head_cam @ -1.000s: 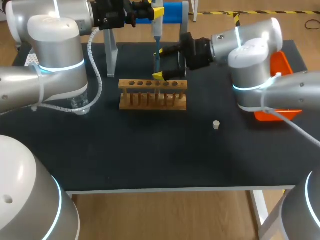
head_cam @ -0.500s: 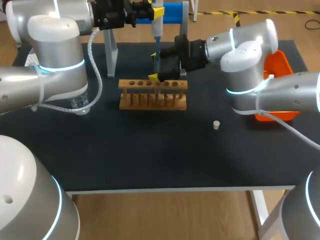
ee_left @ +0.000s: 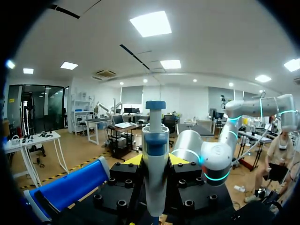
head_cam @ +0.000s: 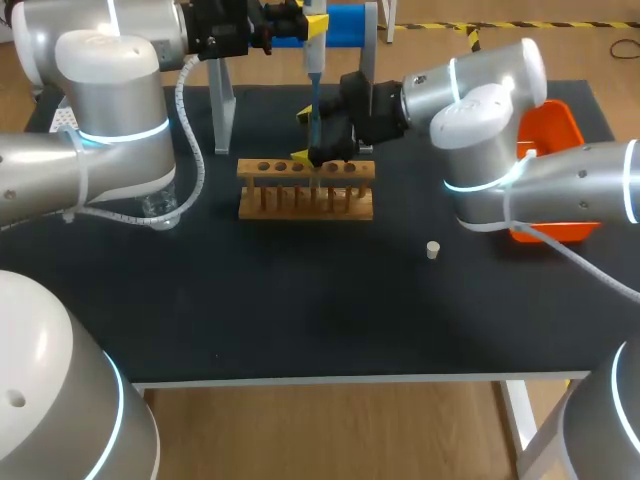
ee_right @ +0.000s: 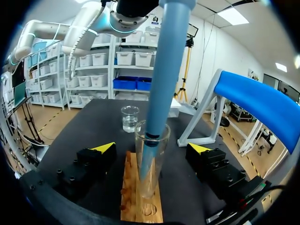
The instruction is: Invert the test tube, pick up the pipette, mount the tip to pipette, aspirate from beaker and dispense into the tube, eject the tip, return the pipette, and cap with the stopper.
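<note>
My left gripper (head_cam: 303,24) is shut on the white and blue pipette (head_cam: 313,62), held upright above the wooden rack (head_cam: 305,190). In the left wrist view the pipette (ee_left: 155,173) stands between both yellow fingertips of that gripper (ee_left: 155,160). Its blue tip (ee_right: 161,70) reaches down into the mouth of the clear test tube (ee_right: 151,159), which stands upright in the rack (ee_right: 129,197). My right gripper (ee_right: 151,149) is open, one finger on either side of the tube and neither touching it; from above it (head_cam: 303,136) sits behind the rack. The pale stopper (head_cam: 432,250) lies right of the rack.
A glass beaker (ee_right: 130,118) stands at the table's left, partly hidden by my left arm in the head view (head_cam: 160,205). The blue pipette stand (head_cam: 345,20) rises at the back. An orange bin (head_cam: 562,130) sits at the right edge.
My right gripper has slid left behind the rack and now straddles the tube. The left arm and pipette have not moved.
</note>
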Motion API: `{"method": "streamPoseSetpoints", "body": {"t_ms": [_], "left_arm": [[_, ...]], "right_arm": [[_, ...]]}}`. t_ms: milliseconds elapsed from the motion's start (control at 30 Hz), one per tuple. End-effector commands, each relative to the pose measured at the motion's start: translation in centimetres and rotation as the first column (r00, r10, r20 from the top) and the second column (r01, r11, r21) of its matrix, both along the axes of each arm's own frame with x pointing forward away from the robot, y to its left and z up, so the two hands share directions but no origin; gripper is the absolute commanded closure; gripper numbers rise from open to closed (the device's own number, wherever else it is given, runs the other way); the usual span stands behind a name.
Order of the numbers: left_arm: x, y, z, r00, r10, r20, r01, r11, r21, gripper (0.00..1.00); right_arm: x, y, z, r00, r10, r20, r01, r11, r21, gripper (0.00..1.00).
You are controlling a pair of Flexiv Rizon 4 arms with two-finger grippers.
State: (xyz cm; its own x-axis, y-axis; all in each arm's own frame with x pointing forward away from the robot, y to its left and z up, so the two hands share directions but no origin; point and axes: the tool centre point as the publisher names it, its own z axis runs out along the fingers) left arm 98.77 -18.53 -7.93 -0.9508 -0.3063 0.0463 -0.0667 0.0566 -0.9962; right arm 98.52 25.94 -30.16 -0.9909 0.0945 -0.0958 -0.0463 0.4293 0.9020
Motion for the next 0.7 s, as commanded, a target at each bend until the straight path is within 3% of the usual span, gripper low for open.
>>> {"method": "streamPoseSetpoints", "body": {"t_ms": [33, 700], "left_arm": [[-0.03, -0.08, 0.02, 1.0, 0.003, 0.0, -0.003, 1.0, -0.001, 1.0], [-0.03, -0.08, 0.02, 1.0, 0.003, 0.0, -0.003, 1.0, -0.001, 1.0]], "right_arm": [[0.22, 0.08, -0.07, 1.0, -0.004, -0.001, 0.004, 1.0, -0.005, 0.0], [0.0, 0.16, -0.35, 1.0, -0.02, 0.022, 0.021, 0.999, -0.027, 0.0]]}}
